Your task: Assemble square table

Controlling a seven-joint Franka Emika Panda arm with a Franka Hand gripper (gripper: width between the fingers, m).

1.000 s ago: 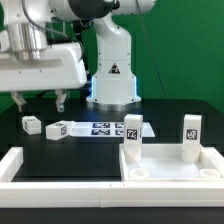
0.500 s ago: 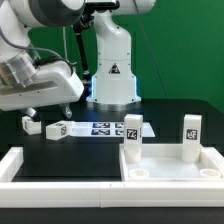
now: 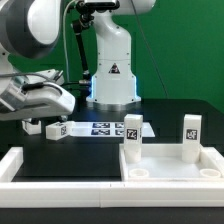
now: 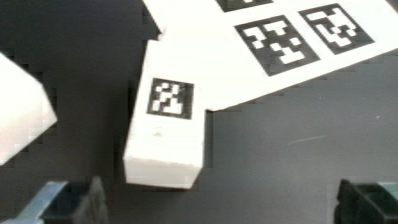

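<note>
1. Panel (image 3: pixel 172 172) sits near the marker board (image 3: pixel 103 127), on its camera side and toward the exterior view's right, as we see it.
2. A first upright leg (image 3: pixel 132 140) and a second upright leg (image 3: pixel 190 136) stand in the panel's two corners nearest the marker board.
3. We find a loose leg (image 4: pixel 166 130) lying flat against the marker board's end at the exterior view's left. A fourth leg (image 3: pixel 32 125) lies just beyond it.
4. Our gripper (image 4: pixel 214 205) hovers over the loose leg, fingers wide apart, clasping nothing.
</note>
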